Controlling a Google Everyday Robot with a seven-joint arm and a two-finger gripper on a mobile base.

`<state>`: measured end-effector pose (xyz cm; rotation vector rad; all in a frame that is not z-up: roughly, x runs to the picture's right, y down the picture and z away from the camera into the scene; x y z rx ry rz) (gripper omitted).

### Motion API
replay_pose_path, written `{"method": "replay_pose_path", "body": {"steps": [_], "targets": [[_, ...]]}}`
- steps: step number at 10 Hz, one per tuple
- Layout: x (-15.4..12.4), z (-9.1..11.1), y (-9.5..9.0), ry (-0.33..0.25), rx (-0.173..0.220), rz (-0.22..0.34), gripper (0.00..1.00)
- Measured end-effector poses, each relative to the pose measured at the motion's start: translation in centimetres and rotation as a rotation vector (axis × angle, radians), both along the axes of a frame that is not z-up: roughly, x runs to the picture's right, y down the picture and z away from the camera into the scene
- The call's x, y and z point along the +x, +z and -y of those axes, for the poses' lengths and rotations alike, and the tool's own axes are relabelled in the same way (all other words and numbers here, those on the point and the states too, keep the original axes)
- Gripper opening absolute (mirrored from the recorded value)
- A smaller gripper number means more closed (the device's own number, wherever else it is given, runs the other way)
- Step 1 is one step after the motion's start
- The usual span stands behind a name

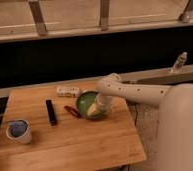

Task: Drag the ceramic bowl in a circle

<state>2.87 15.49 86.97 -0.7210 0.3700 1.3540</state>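
Surface (90,142): a wooden top with a dark wall and a railing behind its far edge.
Ceramic bowl (86,102): a round, shallow, glossy green bowl. It sits upright on the surface, nearer the far edge than the front edge and a little right of the middle.
Arm (135,92): pale. It enters from the right side and crosses above the right edge, with its elbow over the far edge just behind the bowl.
Gripper (97,106): it points down from the arm's end into the right half of the bowl, inside the rim.
Fingers (94,109): spread wide and released, with nothing clamped between them. A pale tip lies low against the bowl's green inside. Whether it presses on the wall or the bottom cannot be told.
Red item (72,111): small and long. It lies flat just beside the bowl's left rim, and contact cannot be confirmed.
White bottle (69,92): lies flat near the far edge, to the left of the bowl and close to it.
Black bar (51,112): lies flat, left of the red item, with its length running from the far edge toward the front.
White cup (18,131): blue inside and upright. It stands near the front left corner, well apart from the bowl.
Bottle (178,62): upright on a ledge beyond the surface, at the far right.
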Motion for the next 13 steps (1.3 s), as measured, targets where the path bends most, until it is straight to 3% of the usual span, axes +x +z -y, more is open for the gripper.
{"method": "replay_pose_path", "body": {"steps": [1, 5, 8, 13], "targets": [[0.0, -0.4, 0.2, 0.007, -0.013, 0.006, 0.72], [-0.3, -1.1, 0.2, 0.024, -0.034, 0.025, 0.30], [0.1, -0.3, 0.0, 0.023, -0.026, 0.016, 0.04], [6.1, 1.8, 2.1, 0.059, -0.058, -0.110, 0.00]]}}
